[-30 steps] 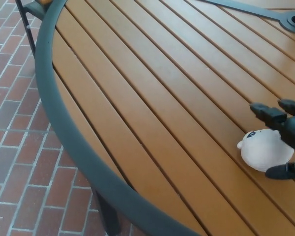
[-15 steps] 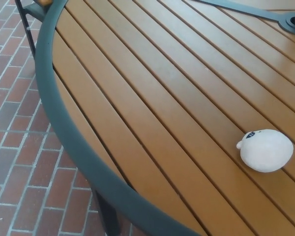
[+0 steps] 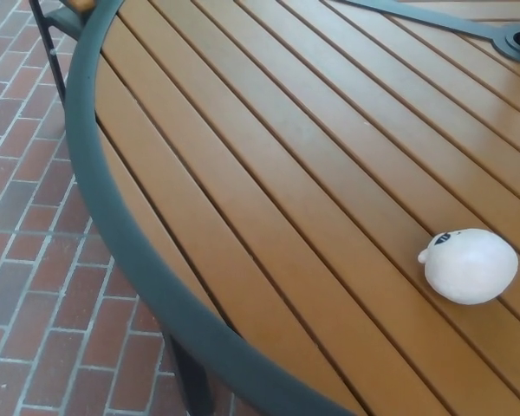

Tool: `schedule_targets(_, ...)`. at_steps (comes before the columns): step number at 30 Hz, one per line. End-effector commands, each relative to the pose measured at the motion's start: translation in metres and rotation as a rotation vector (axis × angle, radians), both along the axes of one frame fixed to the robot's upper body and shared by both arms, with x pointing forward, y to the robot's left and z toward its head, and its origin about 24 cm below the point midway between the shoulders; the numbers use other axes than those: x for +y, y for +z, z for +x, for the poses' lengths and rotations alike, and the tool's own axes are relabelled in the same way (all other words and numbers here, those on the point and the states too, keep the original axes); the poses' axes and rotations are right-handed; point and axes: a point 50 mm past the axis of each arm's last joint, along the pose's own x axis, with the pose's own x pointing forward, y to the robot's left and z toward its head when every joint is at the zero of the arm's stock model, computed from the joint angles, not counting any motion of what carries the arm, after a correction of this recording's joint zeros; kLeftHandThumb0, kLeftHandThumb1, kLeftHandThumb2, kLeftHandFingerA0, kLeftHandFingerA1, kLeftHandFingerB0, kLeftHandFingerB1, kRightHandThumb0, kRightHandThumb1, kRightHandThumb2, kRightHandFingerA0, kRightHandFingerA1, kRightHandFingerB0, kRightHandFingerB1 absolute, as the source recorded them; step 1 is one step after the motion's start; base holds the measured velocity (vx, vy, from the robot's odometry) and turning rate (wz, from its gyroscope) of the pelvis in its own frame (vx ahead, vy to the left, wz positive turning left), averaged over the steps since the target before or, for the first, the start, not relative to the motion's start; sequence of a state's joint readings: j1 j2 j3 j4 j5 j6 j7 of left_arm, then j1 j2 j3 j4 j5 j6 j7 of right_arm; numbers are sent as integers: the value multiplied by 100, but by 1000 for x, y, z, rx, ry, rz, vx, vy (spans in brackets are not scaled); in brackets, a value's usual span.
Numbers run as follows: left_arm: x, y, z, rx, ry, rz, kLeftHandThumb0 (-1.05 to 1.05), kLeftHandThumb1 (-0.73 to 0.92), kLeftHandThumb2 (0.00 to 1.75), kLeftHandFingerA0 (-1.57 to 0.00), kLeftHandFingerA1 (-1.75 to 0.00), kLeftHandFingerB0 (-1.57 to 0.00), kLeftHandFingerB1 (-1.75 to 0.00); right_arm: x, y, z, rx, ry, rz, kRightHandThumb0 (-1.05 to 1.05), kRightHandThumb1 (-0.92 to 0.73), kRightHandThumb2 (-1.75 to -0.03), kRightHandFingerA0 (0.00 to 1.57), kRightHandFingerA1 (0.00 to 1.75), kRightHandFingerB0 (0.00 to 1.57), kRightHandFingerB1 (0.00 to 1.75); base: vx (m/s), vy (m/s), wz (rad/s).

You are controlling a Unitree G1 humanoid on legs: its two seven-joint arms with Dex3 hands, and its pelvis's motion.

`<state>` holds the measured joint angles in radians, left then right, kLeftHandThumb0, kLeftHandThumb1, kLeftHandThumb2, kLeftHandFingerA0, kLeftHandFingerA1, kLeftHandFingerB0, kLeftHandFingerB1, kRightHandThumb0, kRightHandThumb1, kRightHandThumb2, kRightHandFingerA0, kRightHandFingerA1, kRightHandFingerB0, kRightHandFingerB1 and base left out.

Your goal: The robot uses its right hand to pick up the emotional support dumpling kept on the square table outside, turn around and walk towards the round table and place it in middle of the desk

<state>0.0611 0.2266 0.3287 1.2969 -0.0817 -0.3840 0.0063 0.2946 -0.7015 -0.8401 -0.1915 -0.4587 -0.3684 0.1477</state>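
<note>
Lying alone on the round surface of orange-brown wooden slats [image 3: 269, 165], the white plush dumpling [image 3: 470, 265] rests; neither hand shows.

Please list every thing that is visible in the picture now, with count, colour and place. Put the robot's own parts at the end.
dumpling: one, white with a small dark mark, lying on the slats at the right of the picture
round table: one, orange-brown slats with a dark green rim, filling most of the view
table leg: one, dark, under the rim at the bottom
metal base: one, dark, at the top right corner
chair: one, partly visible, dark frame, top left
brick floor: red-brown, at the left
robot's hands: none visible
</note>
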Motion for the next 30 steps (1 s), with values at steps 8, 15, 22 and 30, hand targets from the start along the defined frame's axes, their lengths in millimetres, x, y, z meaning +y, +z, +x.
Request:
schedule_targets(8, 14, 8, -11, -15, -16, 46, -4, 38, 120, -93, -113, -96, -83, -99, -44, -159, -258, -376, -317, -57, -72, -61, 23, 74, 46, 56, 0, 0, 0)
schedule_targets(15, 22, 12, -7, 0, -5, 79, -10, 48, 108, -100, -108, -90, -84, -139, -81, -226, -220, -1055, -54, -57, -67, -106, 21, 63, 36, 63, 0, 0, 0)
schedule_targets(22, 23, 12, -8, 12, -23, 81, -3, 45, 104, -87, -107, -88, -80, -163, -85, -273, -356, -1533, 476, -73, -89, -120, 0, 21, 0, 18, 0, 0, 0)
schedule_targets(30, 29, 14, -7, 79, -43, 104, -15, 48, 73, -85, -96, -87, -77, -139, -106, -308, 302, -1639, 431, -51, -74, -99, 0, 41, 0, 32, 0, 0, 0)
